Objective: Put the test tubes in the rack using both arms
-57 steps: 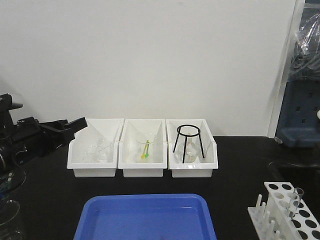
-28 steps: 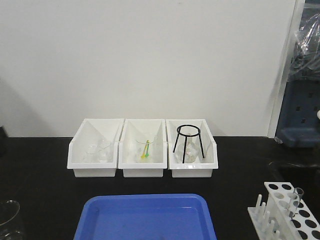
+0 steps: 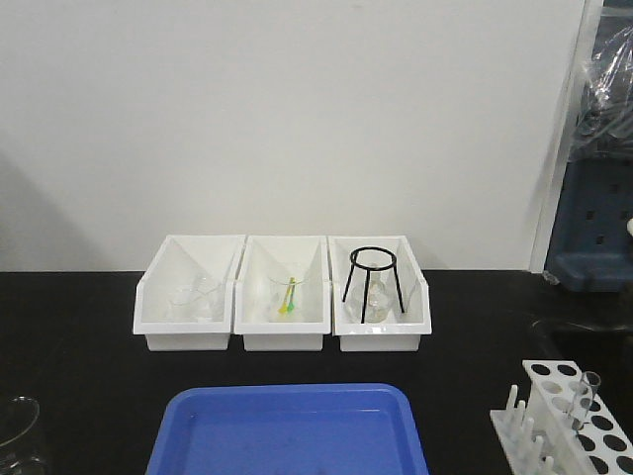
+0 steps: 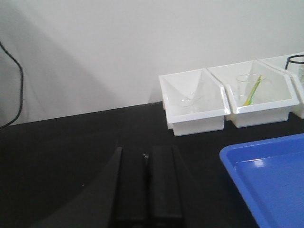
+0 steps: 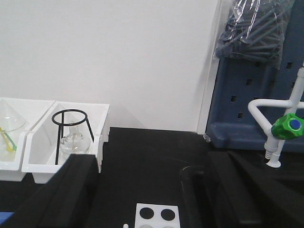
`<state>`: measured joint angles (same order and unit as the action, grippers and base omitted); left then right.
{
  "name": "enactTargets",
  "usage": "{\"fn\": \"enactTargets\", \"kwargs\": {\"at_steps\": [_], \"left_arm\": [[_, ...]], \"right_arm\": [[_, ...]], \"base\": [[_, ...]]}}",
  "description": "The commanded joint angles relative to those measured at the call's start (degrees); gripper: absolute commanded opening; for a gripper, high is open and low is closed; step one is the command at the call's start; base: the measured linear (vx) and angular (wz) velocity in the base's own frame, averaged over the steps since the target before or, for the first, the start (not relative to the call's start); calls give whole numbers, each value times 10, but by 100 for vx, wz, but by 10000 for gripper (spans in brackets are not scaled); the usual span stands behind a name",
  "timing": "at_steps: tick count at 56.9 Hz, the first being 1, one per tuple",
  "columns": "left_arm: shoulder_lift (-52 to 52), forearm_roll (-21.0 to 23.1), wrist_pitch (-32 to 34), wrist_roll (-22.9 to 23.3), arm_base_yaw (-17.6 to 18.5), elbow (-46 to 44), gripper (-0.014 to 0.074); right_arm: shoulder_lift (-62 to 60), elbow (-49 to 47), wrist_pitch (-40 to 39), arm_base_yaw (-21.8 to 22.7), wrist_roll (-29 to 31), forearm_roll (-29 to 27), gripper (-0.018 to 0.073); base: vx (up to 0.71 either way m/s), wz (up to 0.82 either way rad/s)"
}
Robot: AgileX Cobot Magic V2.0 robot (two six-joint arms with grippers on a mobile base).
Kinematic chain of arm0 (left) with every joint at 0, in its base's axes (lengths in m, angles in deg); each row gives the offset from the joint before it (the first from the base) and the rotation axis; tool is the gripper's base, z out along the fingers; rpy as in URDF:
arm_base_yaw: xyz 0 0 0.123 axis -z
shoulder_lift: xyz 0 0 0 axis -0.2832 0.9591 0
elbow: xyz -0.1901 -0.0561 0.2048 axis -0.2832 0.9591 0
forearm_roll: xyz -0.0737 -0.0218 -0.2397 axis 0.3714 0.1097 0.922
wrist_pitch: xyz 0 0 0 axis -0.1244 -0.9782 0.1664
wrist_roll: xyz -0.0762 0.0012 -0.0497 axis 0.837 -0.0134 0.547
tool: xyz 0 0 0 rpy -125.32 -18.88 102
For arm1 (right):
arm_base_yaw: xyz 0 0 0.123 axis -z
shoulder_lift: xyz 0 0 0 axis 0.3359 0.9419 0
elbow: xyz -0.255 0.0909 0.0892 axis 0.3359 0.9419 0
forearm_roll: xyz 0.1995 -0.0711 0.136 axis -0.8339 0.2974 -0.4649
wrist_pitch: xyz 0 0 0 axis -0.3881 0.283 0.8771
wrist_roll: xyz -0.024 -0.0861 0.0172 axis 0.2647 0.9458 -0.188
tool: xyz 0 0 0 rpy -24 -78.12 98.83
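The white rack [image 3: 564, 421] stands at the table's front right corner, with one clear test tube [image 3: 585, 396] leaning in a hole. In the right wrist view my right gripper [image 5: 149, 157] is open, its black fingers [image 5: 71, 190] spread wide above the far end of the rack [image 5: 156, 213]. A faint clear tube outline [image 5: 187, 190] rises just inside the right finger; I cannot tell whether it touches. My left gripper [image 4: 145, 152] is shut with nothing between its fingers, low over the black table left of the blue tray. Neither arm shows in the front view.
Three white open-front bins [image 3: 282, 336] line the back, holding glassware, a beaker with yellow-green sticks and a black wire tripod [image 3: 374, 282]. A blue tray [image 3: 287, 430] lies front centre. A clear beaker [image 3: 15, 435] sits front left. A green-capped tap [image 5: 285, 128] stands right.
One second ago the left arm reached into the front view at the left edge. It has since pulled back out of that view. Nothing on the table has shifted.
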<state>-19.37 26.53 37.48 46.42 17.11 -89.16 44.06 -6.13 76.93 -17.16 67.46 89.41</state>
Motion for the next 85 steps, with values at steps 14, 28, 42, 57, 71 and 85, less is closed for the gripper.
{"fn": "enactTargets", "kwargs": {"at_steps": [14, 28, 42, 57, 71, 85], "left_arm": [[-209, 6, -19, 104, -14, 95, -6], [-198, 6, -28, 106, -8, 96, -5], [-196, 6, -31, 106, 0, 96, -6], [-196, 6, -31, 106, 0, 96, -6], [-196, 6, -31, 106, 0, 96, -6], [-196, 6, -31, 106, 0, 96, -6]], "right_arm": [[-9, -19, -44, 3, 1, 4, 529], [-8, -19, -44, 4, 1, 4, 529], [-8, -19, -44, 4, 1, 4, 529], [-8, -19, -44, 4, 1, 4, 529], [-8, -19, -44, 4, 1, 4, 529], [-9, -19, -44, 3, 7, 4, 528]], "base": [[0, 0], [0, 0], [0, 0], [0, 0], [0, 0], [0, 0]]}}
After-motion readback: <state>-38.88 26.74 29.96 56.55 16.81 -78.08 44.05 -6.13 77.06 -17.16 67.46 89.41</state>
